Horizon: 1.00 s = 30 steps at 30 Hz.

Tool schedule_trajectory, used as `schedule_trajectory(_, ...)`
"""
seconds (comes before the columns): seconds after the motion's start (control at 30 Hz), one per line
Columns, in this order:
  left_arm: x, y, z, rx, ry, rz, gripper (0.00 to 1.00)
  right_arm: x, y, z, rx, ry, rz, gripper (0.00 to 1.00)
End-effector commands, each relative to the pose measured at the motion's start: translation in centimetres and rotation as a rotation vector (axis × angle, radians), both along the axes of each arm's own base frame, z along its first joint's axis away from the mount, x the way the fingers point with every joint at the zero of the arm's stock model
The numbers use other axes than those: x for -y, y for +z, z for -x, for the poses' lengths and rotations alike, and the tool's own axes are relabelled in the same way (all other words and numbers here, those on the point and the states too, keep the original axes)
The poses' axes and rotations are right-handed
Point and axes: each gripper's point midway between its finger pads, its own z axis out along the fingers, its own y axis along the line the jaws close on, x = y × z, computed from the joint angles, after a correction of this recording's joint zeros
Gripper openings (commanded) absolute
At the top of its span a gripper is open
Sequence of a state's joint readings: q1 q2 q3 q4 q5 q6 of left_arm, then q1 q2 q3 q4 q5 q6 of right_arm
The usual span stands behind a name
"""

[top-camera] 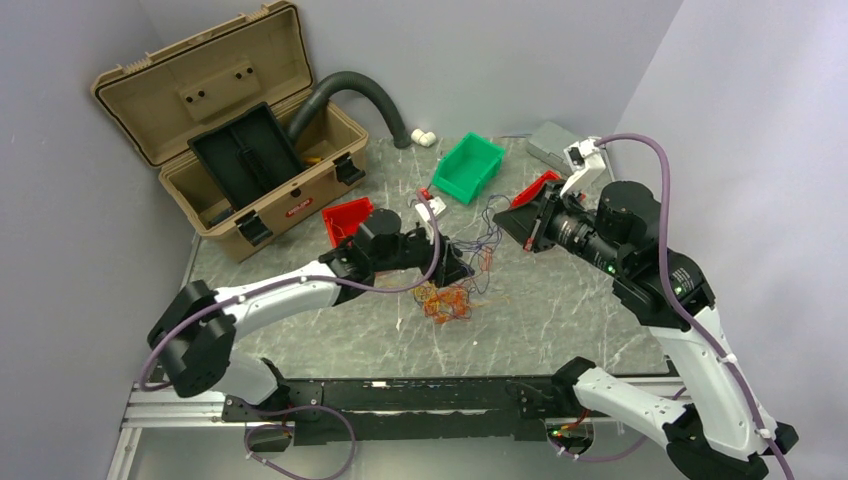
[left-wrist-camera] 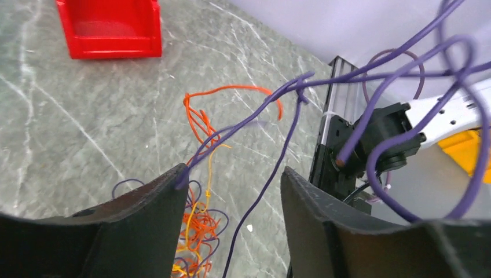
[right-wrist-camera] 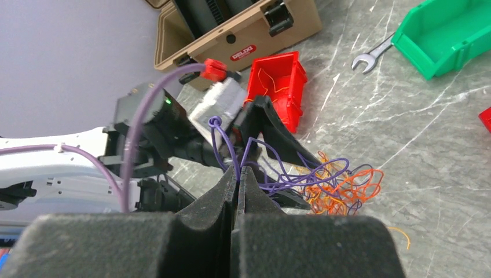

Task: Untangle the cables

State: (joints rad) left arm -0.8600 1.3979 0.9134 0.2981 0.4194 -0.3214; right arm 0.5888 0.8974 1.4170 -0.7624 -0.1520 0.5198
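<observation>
- Right gripper (right-wrist-camera: 237, 188) clenched tight on a thin purple strand (right-wrist-camera: 217, 136), raised above the table (top-camera: 560, 300) at two o'clock from the tangle of cables (top-camera: 445, 300).
- Left gripper (left-wrist-camera: 234, 174) released, jaws standing wide, with purple strands running through the gap; one lies against a finger (left-wrist-camera: 156, 220).
- Most of the cables, orange and yellow with purple threaded through, sit heaped on the table just under the left gripper, at its six o'clock in the overhead view; purple strands rise from the heap toward the right gripper.
- Red bin (top-camera: 345, 218) sits at ten o'clock from the heap, green bin (top-camera: 468, 165) at twelve, open toolbox (top-camera: 250, 150) beyond.
- Likely risk: a pull by the right arm with nothing pinning the heap could drag the whole bundle along or cinch its knots rather than free the strand.
- Should the left jaws close on several strands at once, loops may lock together; a hard tug might also slip the thin wire from the pinch.
</observation>
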Motion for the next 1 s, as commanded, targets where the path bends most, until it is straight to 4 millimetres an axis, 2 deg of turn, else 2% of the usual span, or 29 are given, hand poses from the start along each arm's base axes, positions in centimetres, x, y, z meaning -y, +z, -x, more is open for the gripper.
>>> schedule_trajectory(0.0,2.0,-0.6,1.1,-0.066,-0.070,0.059,0.49,1.3,3.5,-0.2,0.085,-0.077,-0.067,0.00)
schedule_trajectory(0.03,1.8,-1.6,1.0,-0.093,-0.048,0.039,0.34,1.9,3.7,-0.3,0.090,-0.111,-0.066,0.00)
schedule_trajectory(0.07,1.5,-2.4,0.9,-0.112,-0.025,0.019,0.13,2.7,3.8,-0.6,0.094,-0.157,-0.062,0.00)
schedule_trajectory(0.1,0.9,-3.3,0.8,-0.125,0.006,-0.001,0.01,3.8,3.9,-0.9,0.096,-0.224,-0.056,0.00)
schedule_trajectory(0.17,-1.1,-4.9,0.1,-0.152,0.106,-0.031,0.00,7.0,4.1,-1.4,0.107,-0.389,-0.036,0.00)
schedule_trajectory(0.3,-6.3,-7.4,-1.5,-0.233,0.261,-0.031,0.00,15.7,4.2,-1.0,0.143,-0.810,0.018,0.00)
schedule_trajectory(0.4,-9.3,-9.2,-2.0,-0.277,0.328,-0.056,0.00,19.5,4.2,0.5,0.180,-0.968,0.001,0.00)
schedule_trajectory(0.53,-10.7,-10.1,-1.8,-0.267,0.359,-0.122,0.00,20.3,4.3,1.2,0.214,-0.986,-0.027,0.00)
schedule_trajectory(0.8,-12.2,-11.2,-2.7,-0.309,0.474,-0.193,0.00,19.4,4.5,0.2,0.216,-0.960,0.033,0.00)
schedule_trajectory(0.9,-13.9,-12.1,-3.3,-0.331,0.577,-0.263,0.00,21.2,5.4,0.7,0.229,-1.043,0.043,0.00)
schedule_trajectory(0.97,-15.2,-13.1,-3.3,-0.342,0.628,-0.324,0.00,23.1,6.3,1.8,0.252,-1.129,0.027,0.00)
